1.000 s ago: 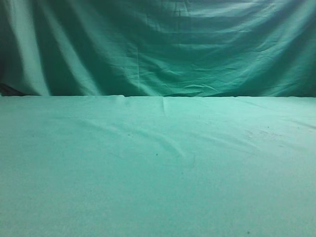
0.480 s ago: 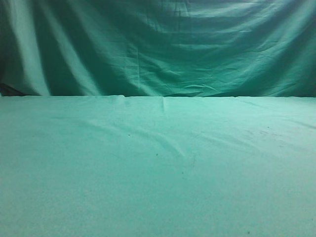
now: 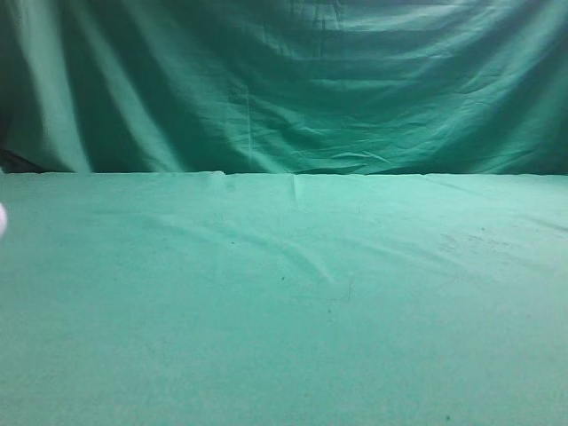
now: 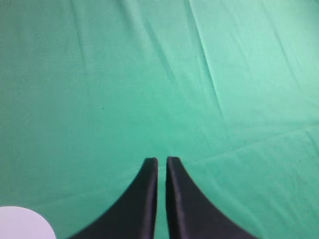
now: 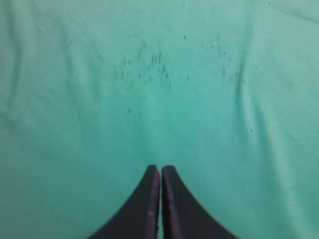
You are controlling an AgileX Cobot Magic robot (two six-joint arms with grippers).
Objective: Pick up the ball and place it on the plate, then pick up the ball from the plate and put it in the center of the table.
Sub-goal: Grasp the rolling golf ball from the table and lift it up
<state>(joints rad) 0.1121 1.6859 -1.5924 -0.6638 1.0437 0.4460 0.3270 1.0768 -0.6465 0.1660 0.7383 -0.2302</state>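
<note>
A white rounded thing shows only as a sliver at the far left edge of the exterior view, on the green table. In the left wrist view a white round shape lies at the bottom left corner, left of my left gripper. Too little shows to tell whether it is the ball or the plate. My left gripper is shut and empty above the cloth. My right gripper is shut and empty above the cloth. Neither gripper shows in the exterior view.
A darker green cloth backdrop hangs behind the table's far edge. The table cloth has soft wrinkles near the middle and small dark specks under the right gripper.
A white rounded sliver has appeared at the left edge of the exterior view. Nothing else has changed.
</note>
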